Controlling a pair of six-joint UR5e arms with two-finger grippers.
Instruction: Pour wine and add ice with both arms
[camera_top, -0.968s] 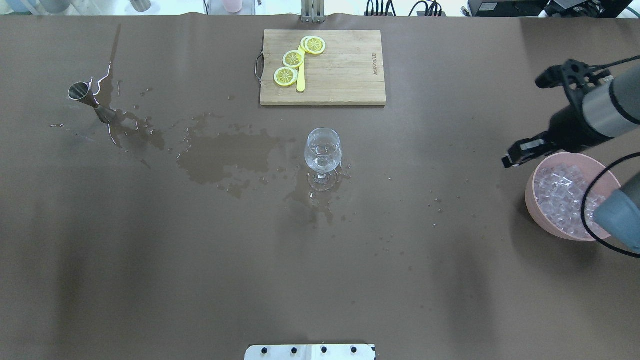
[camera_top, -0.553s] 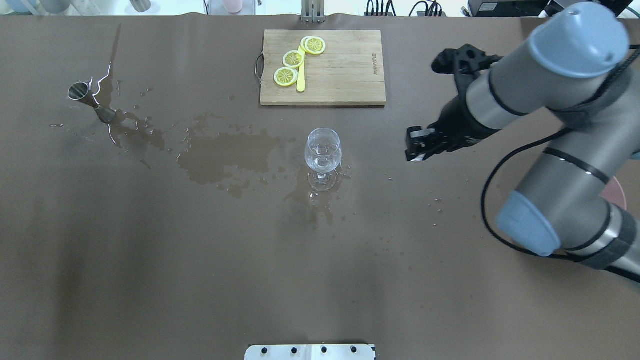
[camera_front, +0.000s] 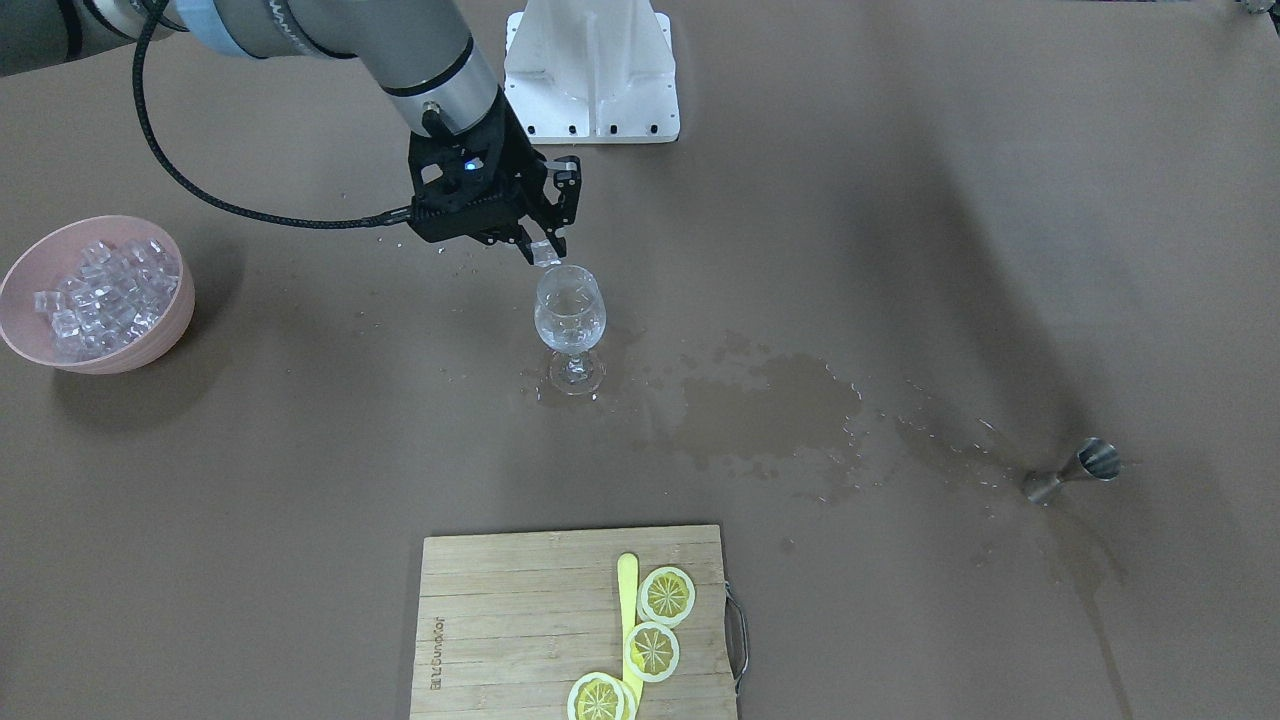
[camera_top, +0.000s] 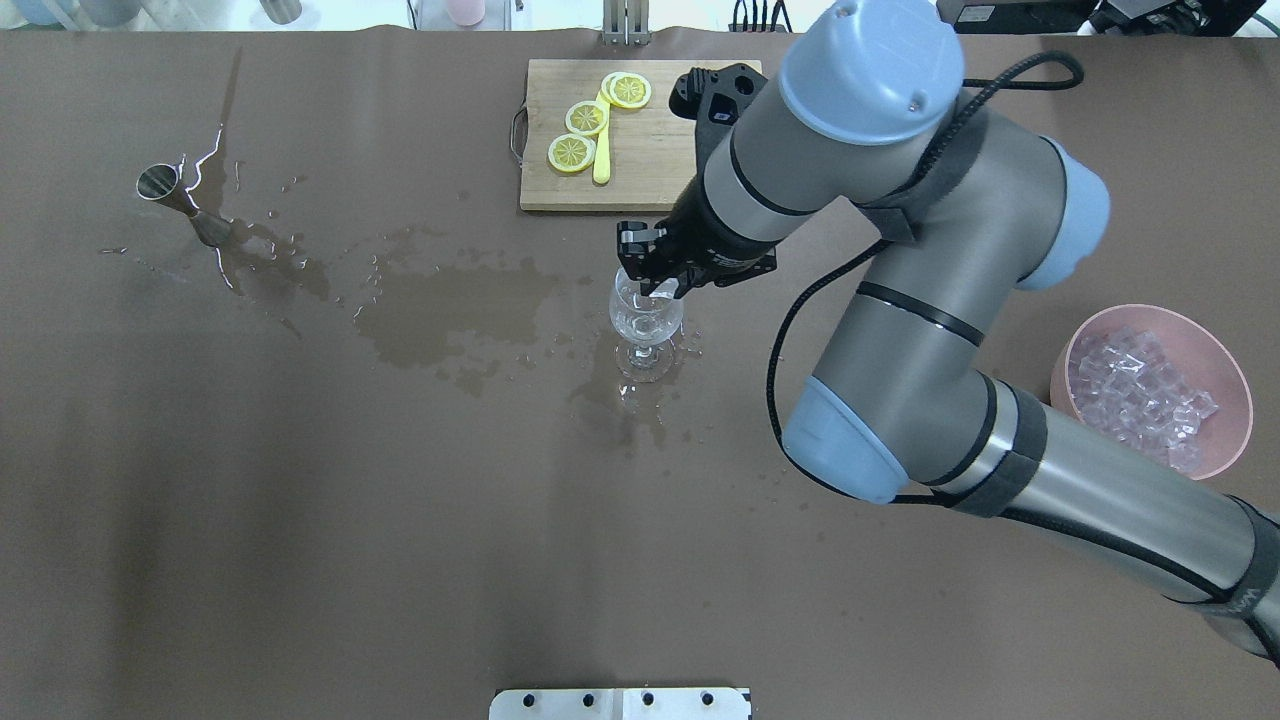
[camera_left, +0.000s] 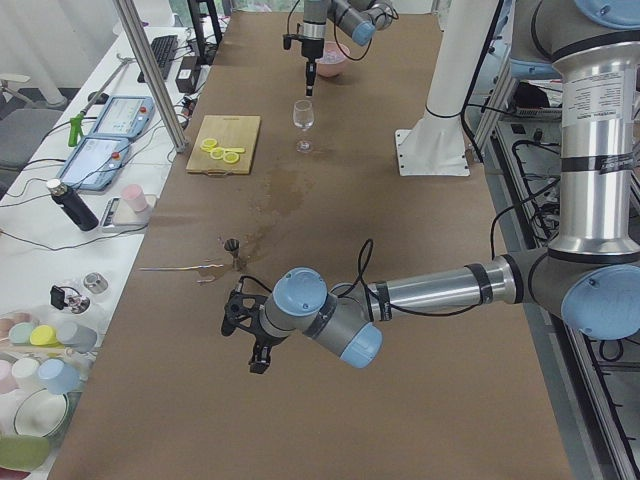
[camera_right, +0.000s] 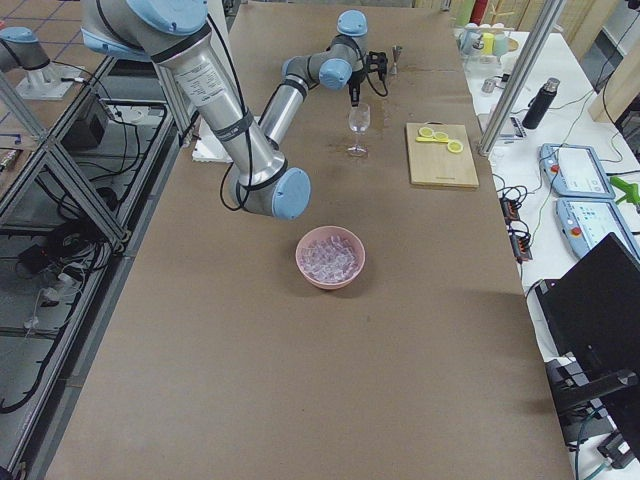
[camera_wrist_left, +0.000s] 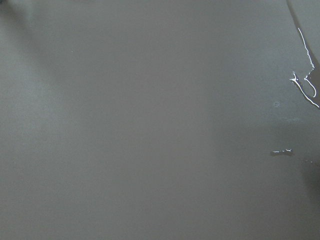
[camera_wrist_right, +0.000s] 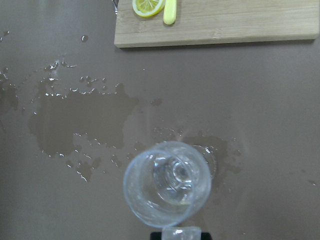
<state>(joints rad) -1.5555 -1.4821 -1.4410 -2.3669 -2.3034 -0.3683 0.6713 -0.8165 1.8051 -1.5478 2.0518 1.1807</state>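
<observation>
A clear stemmed wine glass (camera_top: 645, 320) stands mid-table with a little clear wine (camera_wrist_right: 170, 187) in it; it also shows in the front view (camera_front: 570, 310). My right gripper (camera_top: 657, 287) hangs just above the glass rim, shut on one ice cube (camera_front: 545, 255), which shows at the bottom edge of the right wrist view (camera_wrist_right: 181, 234). More ice (camera_top: 1140, 390) fills a pink bowl (camera_top: 1058, 375) at the right. My left gripper (camera_left: 255, 345) shows only in the exterior left view, low over the table's left end; I cannot tell if it is open or shut.
A steel jigger (camera_top: 180, 200) stands upright at the far left in a wet streak. A large wet patch (camera_top: 450, 310) spreads left of the glass. A wooden board (camera_top: 690, 150) with lemon slices (camera_top: 585, 118) lies behind the glass. A white pedestal (camera_front: 590, 70) stands at the robot's side.
My right arm has swung left from above the ice bowl to above the wine glass, with the cube in its gripper. The glass, jigger and board have not moved.
</observation>
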